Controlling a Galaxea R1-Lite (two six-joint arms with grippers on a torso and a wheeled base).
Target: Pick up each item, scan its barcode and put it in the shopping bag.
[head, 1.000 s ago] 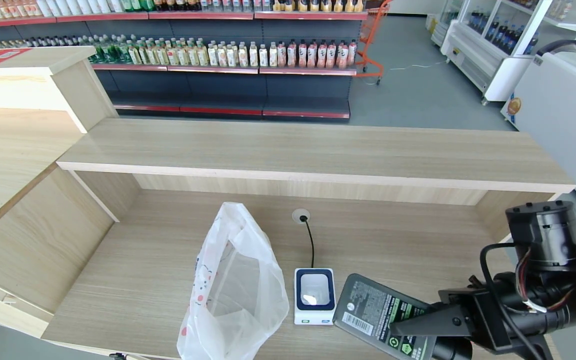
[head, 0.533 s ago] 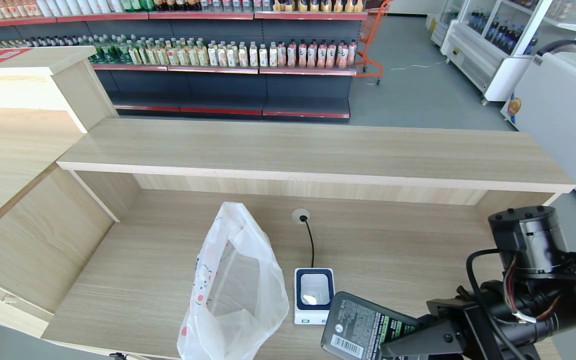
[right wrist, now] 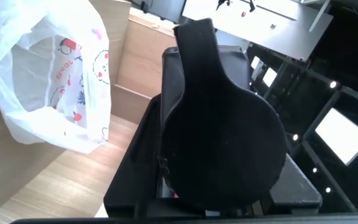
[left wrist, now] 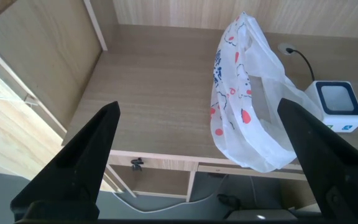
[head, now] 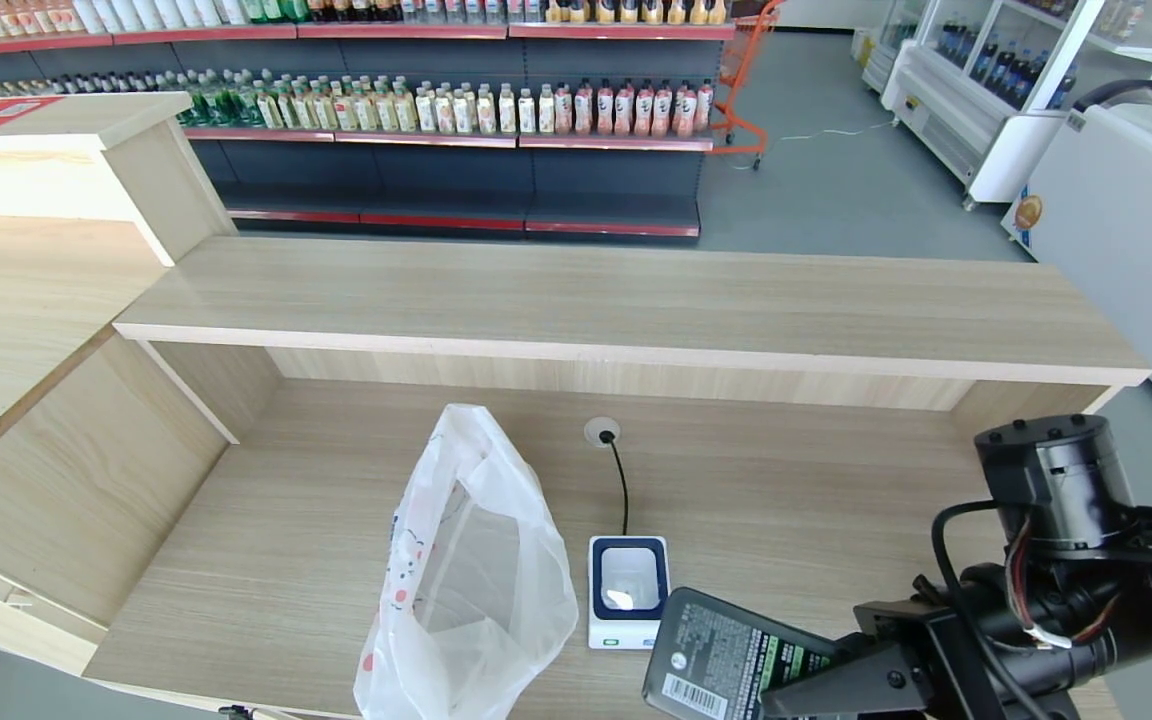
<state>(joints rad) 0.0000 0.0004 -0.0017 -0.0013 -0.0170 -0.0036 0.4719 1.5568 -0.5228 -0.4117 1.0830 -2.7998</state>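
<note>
Plainly, from the head view, my right gripper [head: 828,672] was clamped on one end of the dark pouch [head: 726,655], a flat, rounded-cornered pack with a slick printed face. It hung just beside the scanner [head: 628,590], high over the counter [head: 816,500]. I judged I held it by the far end so the white barcode at the free corner stayed uncovered. The code faced up, though, and the scanner's glass window faced up too, so it probably needed turning. The shopping bag [head: 476,580], thin crinkly white film with red spots, slumped open-mouthed on the scanner's other side, handy for the drop. A black cable [head: 621,485] ran from the scanner to a hole in the pale wood-grain top. From the left wrist view, my left gripper [left wrist: 197,109] hovered with its fingers spread wide and nothing between them, off to the side of the bag [left wrist: 247,106]. From the right wrist view, a black rounded mass sat close to the lens. I could not tell finger from pouch there, and the bag [right wrist: 48,81] lay beyond.
</note>
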